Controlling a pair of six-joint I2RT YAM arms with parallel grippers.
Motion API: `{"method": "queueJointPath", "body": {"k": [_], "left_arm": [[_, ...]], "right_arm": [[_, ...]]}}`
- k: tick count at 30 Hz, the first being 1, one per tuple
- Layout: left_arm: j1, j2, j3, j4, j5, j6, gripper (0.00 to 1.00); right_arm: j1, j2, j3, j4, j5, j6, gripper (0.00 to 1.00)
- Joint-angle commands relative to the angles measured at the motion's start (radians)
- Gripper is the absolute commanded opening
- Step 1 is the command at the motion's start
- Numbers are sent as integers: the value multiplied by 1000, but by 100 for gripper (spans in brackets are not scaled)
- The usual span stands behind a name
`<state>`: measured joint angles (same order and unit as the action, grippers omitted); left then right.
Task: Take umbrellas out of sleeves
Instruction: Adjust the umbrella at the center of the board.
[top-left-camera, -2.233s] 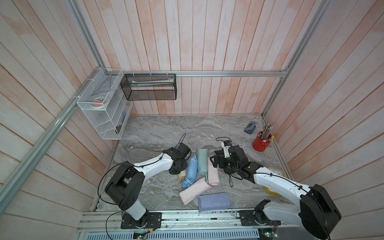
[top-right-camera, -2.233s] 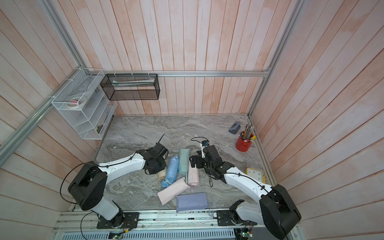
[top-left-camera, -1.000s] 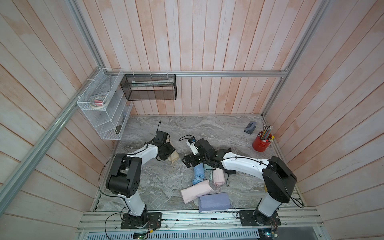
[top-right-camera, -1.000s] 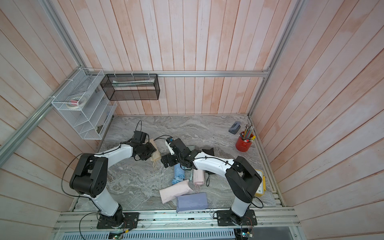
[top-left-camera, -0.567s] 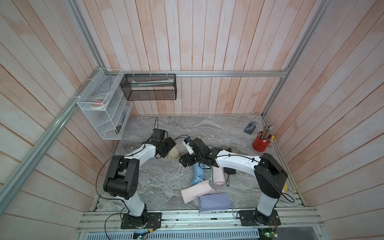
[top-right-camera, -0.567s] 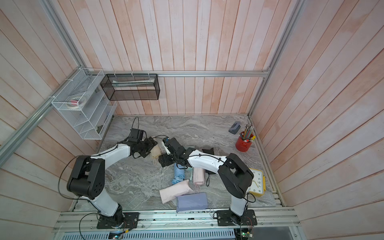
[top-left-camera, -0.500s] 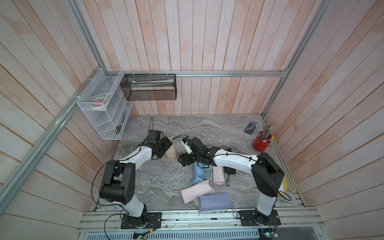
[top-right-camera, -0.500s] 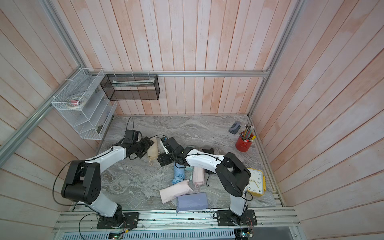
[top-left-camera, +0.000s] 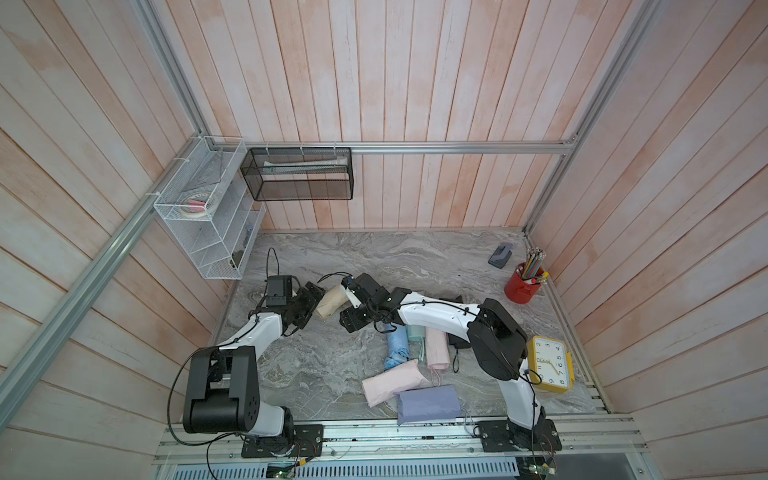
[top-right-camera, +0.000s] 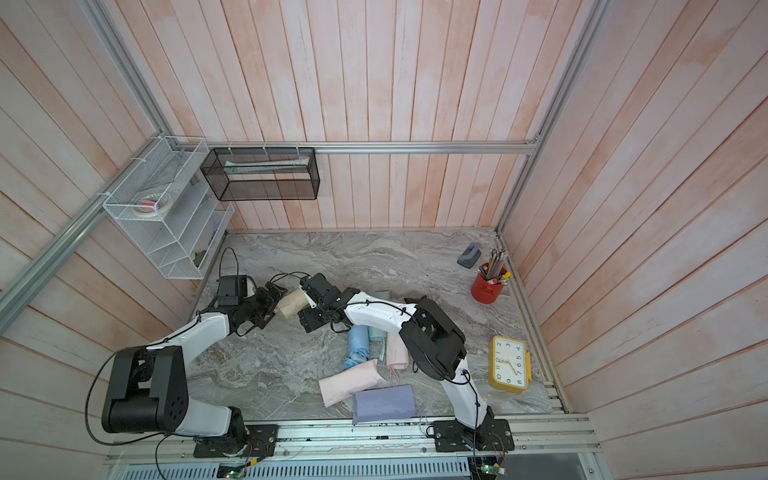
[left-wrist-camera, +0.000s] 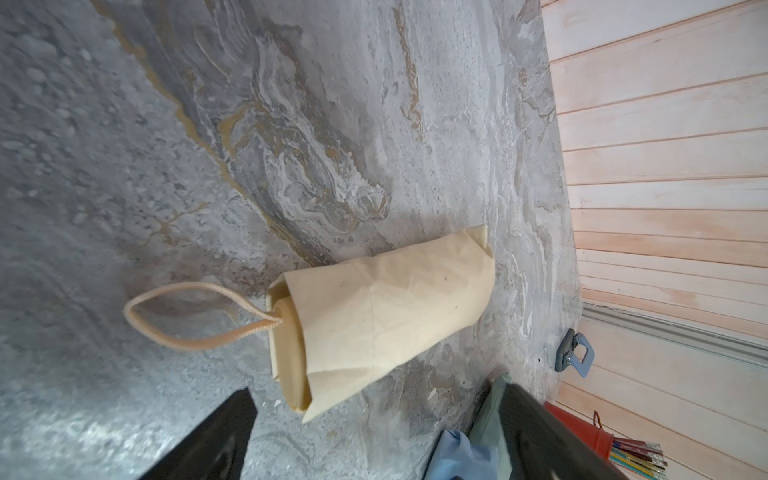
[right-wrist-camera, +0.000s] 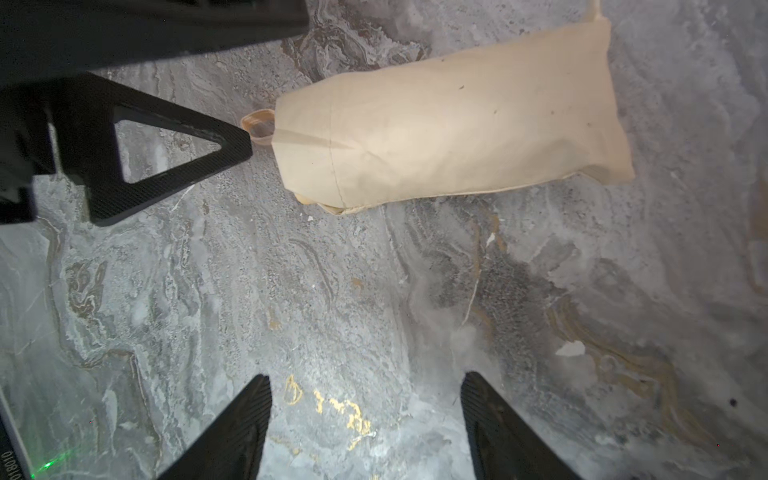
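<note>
left gripper (left-wrist-camera: 376, 399), right gripper (right-wrist-camera: 365, 378) agape, empty; left wrist view reveals umbrella (left-wrist-camera: 289, 353) inside sleeve (left-wrist-camera: 395, 307)

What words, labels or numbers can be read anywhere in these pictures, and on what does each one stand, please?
"1" to "12": hour numerals on the yellow clock, in both top views.
"018010": sideways on a dark strip at the right wrist view's edge, start cut off.
Nothing else legible.

Both top views are bright, evenly lit and sharp, with the wall planks (top-left-camera: 374, 83) bowing toward the edges. In the wrist views, a soft shadow edges the beige sleeve (left-wrist-camera: 386, 316). The left tool (left-wrist-camera: 376, 388) has blurred fingers (left-wrist-camera: 216, 436), and the counter (left-wrist-camera: 62, 208) is smeared.
</note>
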<state>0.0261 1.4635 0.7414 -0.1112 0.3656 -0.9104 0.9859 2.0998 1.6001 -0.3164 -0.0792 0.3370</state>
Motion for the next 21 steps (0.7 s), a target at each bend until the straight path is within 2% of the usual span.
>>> {"method": "queueJointPath", "body": {"k": [1,4,7,9,12,15,21], "left_arm": [[0,26,43,57,-10,45,91],[-3,29,123,12,-98,94,85],[-18,59,213,-47,-231,163,82],[-18,106,249,-46,-271,185,82],[-18,209,297,-39,-276,196,82],[-19,296,309,-15,-234,181,82],[-64,290,253,17,-226,166,82]], "right_arm": [[-4,-34,-8,-39,40,9,74],[-16,-93,-90,-1,51,30,74],[-41,-149,-196,58,33,64,74],[-60,-173,-252,90,10,81,74],[-83,-195,-296,107,-4,88,74],[-93,-218,-317,107,1,80,73],[-100,-261,-367,121,15,74,74]]}}
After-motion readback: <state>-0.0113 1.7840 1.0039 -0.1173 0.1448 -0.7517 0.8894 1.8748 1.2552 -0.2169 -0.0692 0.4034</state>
